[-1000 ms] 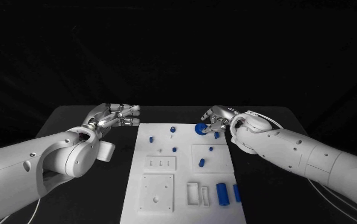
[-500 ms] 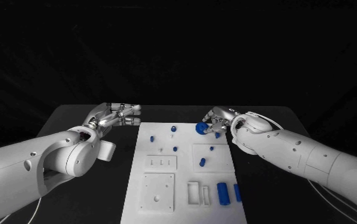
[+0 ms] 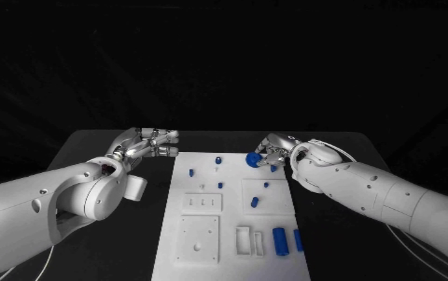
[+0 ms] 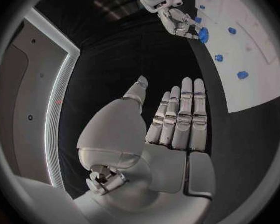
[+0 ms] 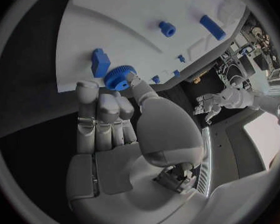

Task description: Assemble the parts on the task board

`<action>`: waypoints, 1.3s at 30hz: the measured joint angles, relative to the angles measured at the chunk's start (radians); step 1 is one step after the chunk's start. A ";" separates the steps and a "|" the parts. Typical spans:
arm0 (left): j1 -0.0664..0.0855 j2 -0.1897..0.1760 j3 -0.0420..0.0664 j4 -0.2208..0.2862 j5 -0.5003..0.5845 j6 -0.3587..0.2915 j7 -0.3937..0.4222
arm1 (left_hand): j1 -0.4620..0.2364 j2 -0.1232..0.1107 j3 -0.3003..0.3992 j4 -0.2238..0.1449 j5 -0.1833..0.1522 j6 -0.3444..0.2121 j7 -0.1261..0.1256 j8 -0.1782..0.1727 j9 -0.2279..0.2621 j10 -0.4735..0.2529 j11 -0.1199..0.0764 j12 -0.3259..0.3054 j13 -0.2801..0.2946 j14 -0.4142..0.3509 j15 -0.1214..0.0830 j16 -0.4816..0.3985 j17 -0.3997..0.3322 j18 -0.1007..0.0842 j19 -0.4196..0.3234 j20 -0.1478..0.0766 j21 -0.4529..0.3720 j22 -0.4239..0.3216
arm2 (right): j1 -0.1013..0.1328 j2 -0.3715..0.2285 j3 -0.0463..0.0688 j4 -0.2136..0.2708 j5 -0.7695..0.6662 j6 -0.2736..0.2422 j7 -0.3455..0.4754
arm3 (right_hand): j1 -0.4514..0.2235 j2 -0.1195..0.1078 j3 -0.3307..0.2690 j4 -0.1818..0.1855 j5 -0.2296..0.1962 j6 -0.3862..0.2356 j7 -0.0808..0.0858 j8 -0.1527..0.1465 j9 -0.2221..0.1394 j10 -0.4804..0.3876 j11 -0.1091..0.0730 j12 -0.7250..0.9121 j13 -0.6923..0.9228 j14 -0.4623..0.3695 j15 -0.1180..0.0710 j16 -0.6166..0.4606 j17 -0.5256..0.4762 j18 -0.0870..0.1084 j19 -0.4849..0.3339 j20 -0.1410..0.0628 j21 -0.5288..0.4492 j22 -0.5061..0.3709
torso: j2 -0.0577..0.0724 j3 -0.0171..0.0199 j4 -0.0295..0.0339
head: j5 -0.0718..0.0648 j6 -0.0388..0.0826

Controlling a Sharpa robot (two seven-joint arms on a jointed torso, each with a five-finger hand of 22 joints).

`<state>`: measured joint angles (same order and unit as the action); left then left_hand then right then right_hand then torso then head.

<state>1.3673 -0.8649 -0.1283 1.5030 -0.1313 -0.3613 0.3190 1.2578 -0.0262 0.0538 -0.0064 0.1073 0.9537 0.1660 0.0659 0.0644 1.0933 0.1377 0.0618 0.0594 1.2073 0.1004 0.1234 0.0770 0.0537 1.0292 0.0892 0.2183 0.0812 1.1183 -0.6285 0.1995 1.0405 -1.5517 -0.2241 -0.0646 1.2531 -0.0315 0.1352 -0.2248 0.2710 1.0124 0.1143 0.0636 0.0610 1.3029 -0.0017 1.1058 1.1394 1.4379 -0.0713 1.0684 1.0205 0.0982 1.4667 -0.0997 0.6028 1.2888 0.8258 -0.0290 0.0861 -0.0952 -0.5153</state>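
The white task board (image 3: 230,224) lies in the middle of the black table. My right hand (image 3: 272,151) is down at the board's far right corner and pinches a blue gear (image 3: 253,160) between thumb and finger. In the right wrist view the gear (image 5: 119,77) rests on the board (image 5: 134,30), beside a blue block (image 5: 100,62). My left hand (image 3: 147,144) floats left of the board's far left corner, fingers straight and apart, holding nothing. The left wrist view shows the same flat hand (image 4: 177,119) and, across the board, the right hand (image 4: 174,17) with the gear (image 4: 204,35).
Several small blue parts stand on the far half of the board, among them a peg (image 3: 217,160) and another peg (image 3: 254,201). Two blue cylinders (image 3: 279,242) lie near the front right corner. White recessed plates (image 3: 198,241) take up the front left.
The left hand has stayed near the board's far left corner. The right hand keeps the gear in nearly the same spot.
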 measured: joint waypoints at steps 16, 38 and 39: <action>0.000 -0.001 0.000 0.002 -0.001 0.000 -0.005 | 0.000 0.000 0.006 0.006 -0.012 -0.024 0.001 0.000 0.000 -0.004 0.004 0.000 0.000 0.000 0.000 0.000 0.000 0.000 0.000 0.000 0.000 0.000 | 0.000 0.011 0.000 -0.009 0.001 0.008 0.001 | 0.013 -0.009 -0.111 0.064 0.000 -0.078 0.002 0.000 -0.001 0.000 0.000 -0.004 -0.008 0.003 0.004 0.003 0.000 -0.001 -0.004 0.003 -0.022 0.019 | 0.000 -0.0005 -0.0012 | 0.009 -0.004; 0.000 -0.002 0.000 0.006 -0.001 0.002 -0.007 | 0.000 0.000 0.008 0.008 -0.012 -0.024 0.001 0.000 0.000 -0.004 0.004 0.000 0.000 0.000 0.000 0.000 0.000 0.000 0.000 0.000 0.000 0.000 | 0.001 0.029 0.001 -0.028 0.001 0.026 0.000 | -0.005 0.024 -0.041 0.039 -0.031 0.044 -0.013 0.000 0.000 0.006 -0.002 -0.004 -0.002 0.007 0.000 0.003 0.000 -0.007 -0.003 0.003 -0.022 0.019 | 0.001 0.0008 -0.0018 | 0.015 -0.011; 0.000 -0.002 0.000 0.006 -0.001 0.002 -0.007 | 0.000 0.000 0.008 0.008 -0.012 -0.024 0.001 0.000 0.000 -0.004 0.004 0.000 0.000 0.000 0.000 0.000 0.000 0.000 0.000 0.000 0.000 0.000 | 0.001 0.029 0.001 -0.029 0.001 0.026 0.000 | -0.007 0.022 -0.038 0.039 -0.031 0.044 -0.013 0.000 0.000 0.006 -0.002 -0.004 -0.002 0.007 0.000 0.003 0.000 -0.007 -0.003 0.003 -0.022 0.019 | 0.001 0.0008 -0.0019 | 0.015 -0.011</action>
<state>1.3673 -0.8670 -0.1283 1.5090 -0.1323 -0.3591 0.3124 1.2578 -0.0262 0.0621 0.0020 0.0957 0.9299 0.1674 0.0659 0.0644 1.0898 0.1413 0.0618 0.0593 1.2073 0.1004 0.1234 0.0770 0.0537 1.0292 0.0892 0.2183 0.0813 1.1190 -0.5994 0.2002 1.0120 -1.5504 -0.1979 -0.0646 1.2461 -0.0096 0.0968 -0.1857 0.2400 1.0564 0.1014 0.0633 0.0608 1.3086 -0.0033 1.1018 1.1378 1.4446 -0.0708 1.0717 1.0203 0.0911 1.4633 -0.0963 0.5806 1.3080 0.8268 -0.0283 0.0842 -0.0801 -0.5266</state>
